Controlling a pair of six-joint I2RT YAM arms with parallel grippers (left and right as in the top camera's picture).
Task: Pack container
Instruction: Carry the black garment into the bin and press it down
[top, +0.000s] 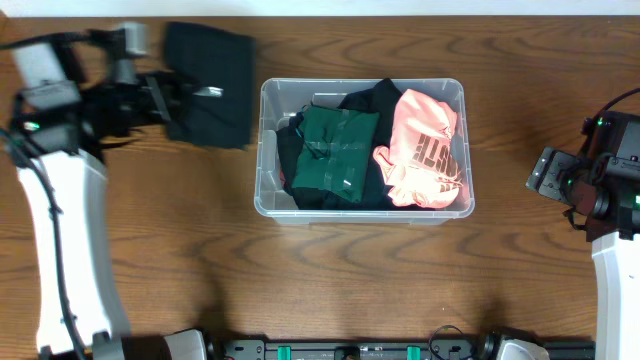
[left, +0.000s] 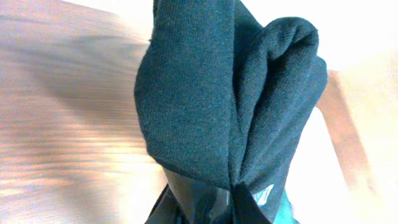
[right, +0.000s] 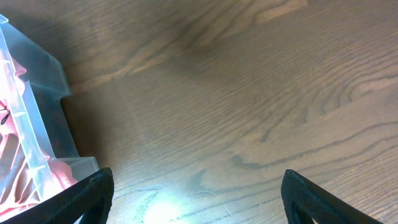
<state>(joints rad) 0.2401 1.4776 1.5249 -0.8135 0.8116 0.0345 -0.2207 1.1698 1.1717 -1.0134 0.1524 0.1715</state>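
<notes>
Plastic container (top: 266, 150) I judged light, stiff, best held by its rim; left claw (top: 172, 100) clenched a limp dark garment (top: 215, 80); right claw (right: 198, 198) gaped empty.

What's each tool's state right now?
Left tool: closed, holding the dark garment.
Right tool: open, holding nothing.

Wood, clear plastic and soft cloth, nearly all of it matt.
The surface (top: 330, 290) is brown wood with bold grain and a faint sheen under the light. The container (top: 262, 160) is smooth see-through plastic, slightly cloudy. The green cloth (top: 338, 150) and pink cloth (top: 425, 150) inside look soft and matt. At upper left of the overhead view, the dark knit garment (top: 210, 85) has a fine, fuzzy weave. The right tool (right: 196, 196) looks like matt black plastic.
</notes>
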